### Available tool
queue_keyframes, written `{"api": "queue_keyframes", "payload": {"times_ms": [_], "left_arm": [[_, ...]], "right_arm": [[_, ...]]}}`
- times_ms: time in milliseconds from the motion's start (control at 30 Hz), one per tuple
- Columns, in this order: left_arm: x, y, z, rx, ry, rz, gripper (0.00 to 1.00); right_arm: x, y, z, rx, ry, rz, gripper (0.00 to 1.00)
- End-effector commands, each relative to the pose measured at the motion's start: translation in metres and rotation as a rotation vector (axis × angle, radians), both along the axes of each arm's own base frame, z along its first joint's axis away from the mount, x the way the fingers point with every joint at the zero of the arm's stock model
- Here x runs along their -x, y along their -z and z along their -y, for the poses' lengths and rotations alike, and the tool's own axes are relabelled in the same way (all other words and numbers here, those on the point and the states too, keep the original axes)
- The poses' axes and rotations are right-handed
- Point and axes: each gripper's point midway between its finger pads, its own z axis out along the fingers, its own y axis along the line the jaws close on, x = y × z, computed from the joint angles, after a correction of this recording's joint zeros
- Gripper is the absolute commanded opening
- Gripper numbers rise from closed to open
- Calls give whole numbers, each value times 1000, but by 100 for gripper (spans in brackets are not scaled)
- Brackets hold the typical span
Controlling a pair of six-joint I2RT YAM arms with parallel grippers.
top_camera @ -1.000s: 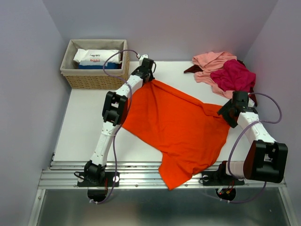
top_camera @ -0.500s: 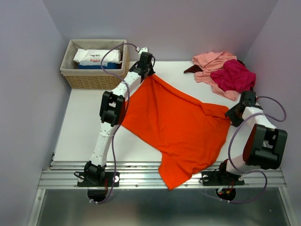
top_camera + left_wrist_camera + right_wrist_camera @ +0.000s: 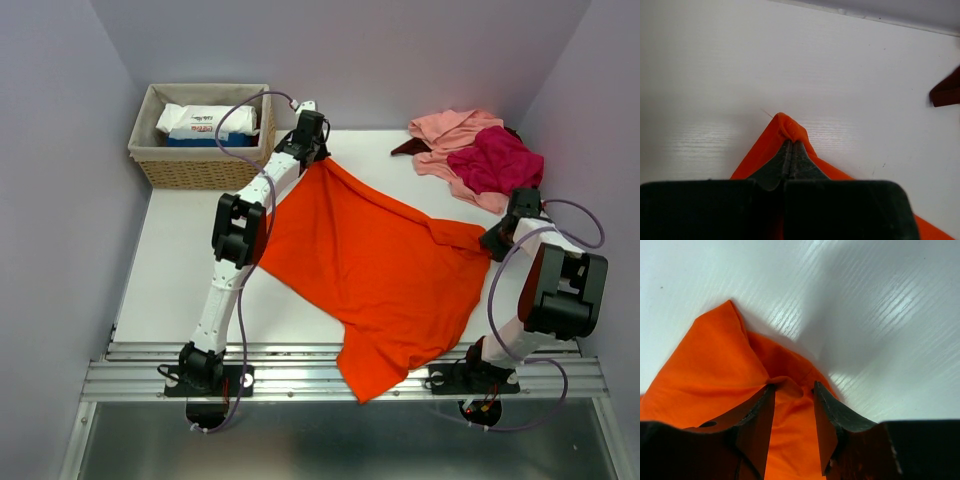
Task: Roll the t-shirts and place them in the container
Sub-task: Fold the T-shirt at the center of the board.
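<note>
No wording can be read anywhere in these views. The only print in sight is on a white packet (image 3: 207, 122) lying in the wicker basket (image 3: 150, 165) at the far left corner of the table (image 3: 170, 280). It has a small red mark on its face and a dark blue band along its near edge, both too small to make out from overhead.

Spread t-shirt (image 3: 370, 270) mid worktop (image 3: 170, 270), part over near edge; basket (image 3: 200, 172) w/ packet (image 3: 205, 122) inside far-L; t-shirt pile (image 3: 480, 155) far-R.
</note>
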Motion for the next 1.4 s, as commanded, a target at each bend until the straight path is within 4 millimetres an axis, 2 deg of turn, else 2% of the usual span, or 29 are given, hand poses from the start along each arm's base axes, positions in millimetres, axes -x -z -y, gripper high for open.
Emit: {"api": "queue_keyframes", "payload": {"times_ms": [0,133,333,600,733,767,867,1100,1300,1367], "left_arm": [[-11,-60,-3,37,1,120,0],[-11,-58,-3,32,2,118,0],[-11,-55,-3,29,0,113,0],[-12,-55,-8,19,-9,114,0],[-16,-63,-16,26,-14,127,0],[-18,-65,-18,28,-15,132,0],[-24,-72,-23,38,-9,147,0],[-31,-78,-27,60,13,171,0],[-40,-83,-18,94,56,220,0],[-40,-75,-11,107,96,207,0]], "right_arm": [[-24,-15,17,70,2,62,42],[-28,-18,18,74,-1,81,19],[-29,-29,19,86,2,108,1],[-27,-48,20,105,6,147,1],[-25,-75,19,123,8,199,1],[-24,-89,19,137,8,227,1],[-22,-114,17,142,1,281,1],[-26,-150,20,167,28,352,1],[-37,-159,19,139,37,380,1],[-39,-162,16,126,29,391,1]]}}
